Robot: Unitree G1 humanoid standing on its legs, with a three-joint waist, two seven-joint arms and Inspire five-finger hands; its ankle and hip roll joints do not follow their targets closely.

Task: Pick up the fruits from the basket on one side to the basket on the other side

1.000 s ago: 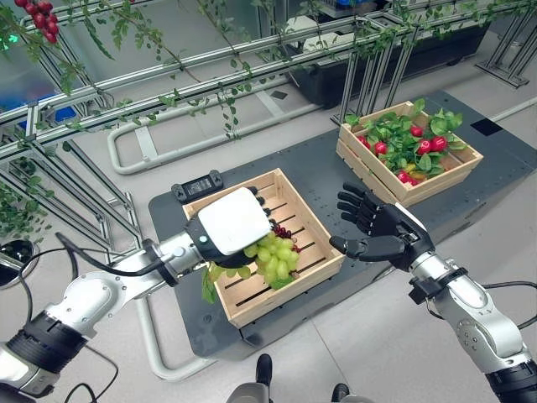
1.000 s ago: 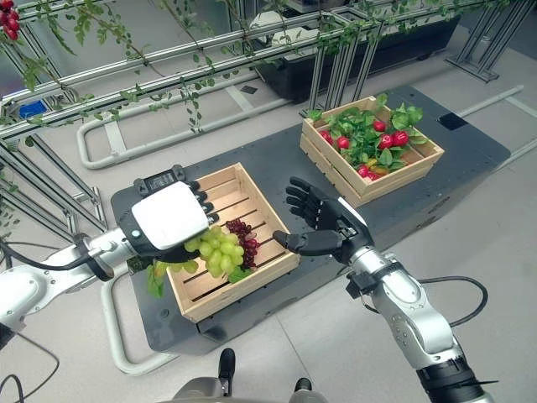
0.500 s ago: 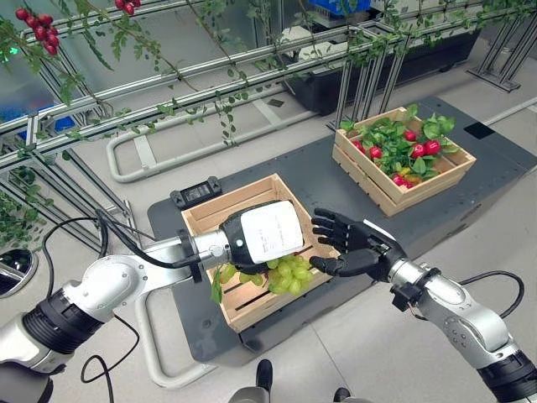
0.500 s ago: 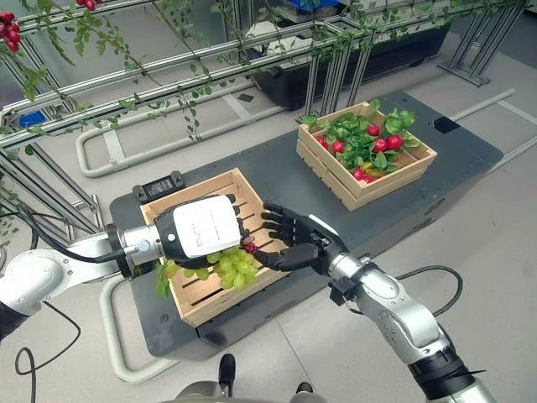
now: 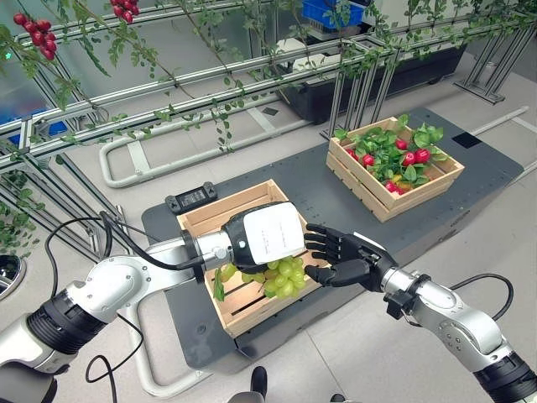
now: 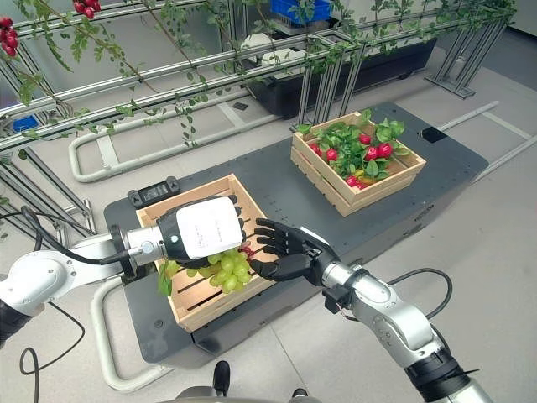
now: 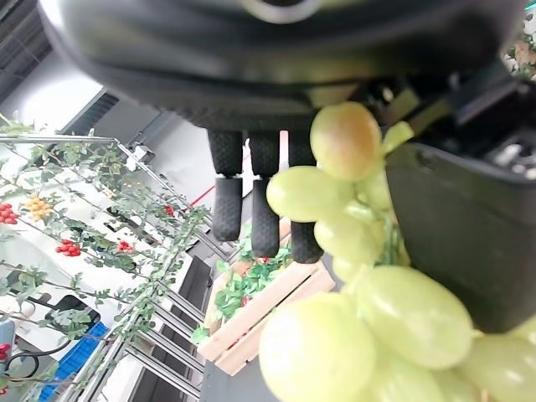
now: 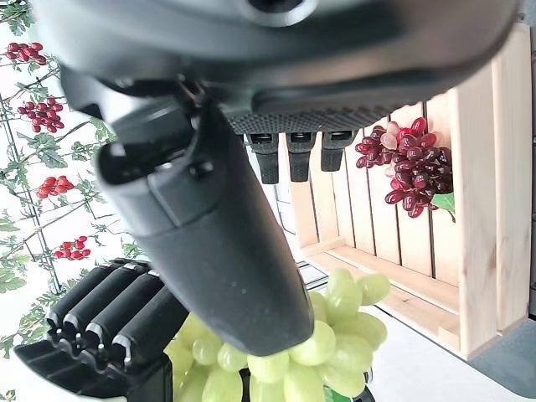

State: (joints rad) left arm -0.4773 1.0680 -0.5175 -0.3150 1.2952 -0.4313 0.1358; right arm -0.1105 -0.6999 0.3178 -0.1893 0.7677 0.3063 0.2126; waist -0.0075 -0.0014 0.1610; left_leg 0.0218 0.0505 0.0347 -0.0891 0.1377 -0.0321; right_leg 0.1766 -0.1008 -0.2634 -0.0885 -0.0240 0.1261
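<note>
My left hand (image 5: 260, 236), with a white cover on its back, holds a bunch of green grapes (image 5: 283, 276) above the near wooden crate (image 5: 211, 216). In the left wrist view the grapes (image 7: 368, 318) hang between its fingers (image 7: 251, 205) and thumb. My right hand (image 5: 346, 257) is open with spread fingers, right beside the bunch on its right; its thumb (image 8: 209, 226) lies just over the grapes (image 8: 335, 335). A cluster of dark purple grapes (image 8: 410, 166) lies in the near crate. The far crate (image 5: 396, 191) holds red fruits among green leaves.
Both crates stand on a dark grey platform (image 5: 315, 176) with bare surface between them. A small black device (image 5: 195, 199) sits at the platform's back left edge. Metal rails with vines and red berries (image 5: 168, 92) run behind, and a black planter (image 5: 336, 88) stands beyond them.
My left hand has carried the green grapes rightward over the near crate. My right hand has come in from the right until it is next to the bunch. The camera has also shifted.
</note>
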